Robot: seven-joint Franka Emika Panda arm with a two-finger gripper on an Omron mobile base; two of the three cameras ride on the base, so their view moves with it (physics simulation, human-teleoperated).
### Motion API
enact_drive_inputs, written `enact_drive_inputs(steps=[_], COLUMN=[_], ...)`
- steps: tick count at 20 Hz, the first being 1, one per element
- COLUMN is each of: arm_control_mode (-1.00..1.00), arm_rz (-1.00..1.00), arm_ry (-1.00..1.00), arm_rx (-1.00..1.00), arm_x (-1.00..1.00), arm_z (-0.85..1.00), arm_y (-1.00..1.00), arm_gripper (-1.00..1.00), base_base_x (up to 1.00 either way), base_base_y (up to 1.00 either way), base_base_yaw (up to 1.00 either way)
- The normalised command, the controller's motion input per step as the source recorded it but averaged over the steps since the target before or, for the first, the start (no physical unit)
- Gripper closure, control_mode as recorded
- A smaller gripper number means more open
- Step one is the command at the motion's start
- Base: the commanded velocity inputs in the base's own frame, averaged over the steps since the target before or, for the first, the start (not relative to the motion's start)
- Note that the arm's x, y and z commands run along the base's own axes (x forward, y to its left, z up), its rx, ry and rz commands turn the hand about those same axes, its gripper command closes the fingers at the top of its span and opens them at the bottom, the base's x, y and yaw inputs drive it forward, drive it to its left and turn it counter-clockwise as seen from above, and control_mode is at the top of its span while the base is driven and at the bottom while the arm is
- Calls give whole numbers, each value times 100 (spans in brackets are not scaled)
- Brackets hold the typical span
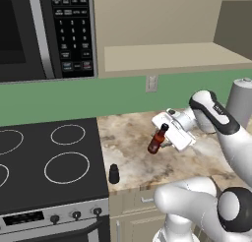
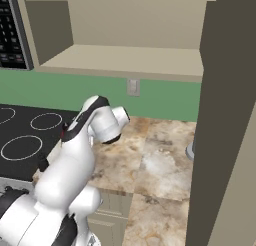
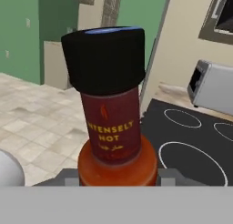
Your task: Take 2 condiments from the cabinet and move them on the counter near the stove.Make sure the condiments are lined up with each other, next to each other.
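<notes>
Sauce bottle (image 1: 157, 139) clamped in tool (image 1: 167, 137), tilted above table (image 1: 133, 152). Level it, lower beside black shaker (image 1: 114, 173) ahead-below tool, aligned, near stove (image 1: 49, 162).

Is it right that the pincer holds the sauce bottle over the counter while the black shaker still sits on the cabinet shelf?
Not quite. The black shaker stands on the counter beside the stove, as the left base view shows. The pincer does hold the sauce bottle.
</notes>
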Motion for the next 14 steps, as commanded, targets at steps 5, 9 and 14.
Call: enact_drive_inputs(steps=[5, 9, 14], arm_control_mode=[-100, -100, -100], arm_rz=[4, 3, 2], arm_ry=[14, 6, 2], arm_rx=[-1, -1, 0], arm_x=[24, 8, 4], arm_z=[-16, -14, -34], arm_y=[11, 12, 19], arm_gripper=[100, 100, 100], base_base_x=[0, 0, 0], base_base_y=[0, 0, 0], base_base_yaw=[0, 0, 0])
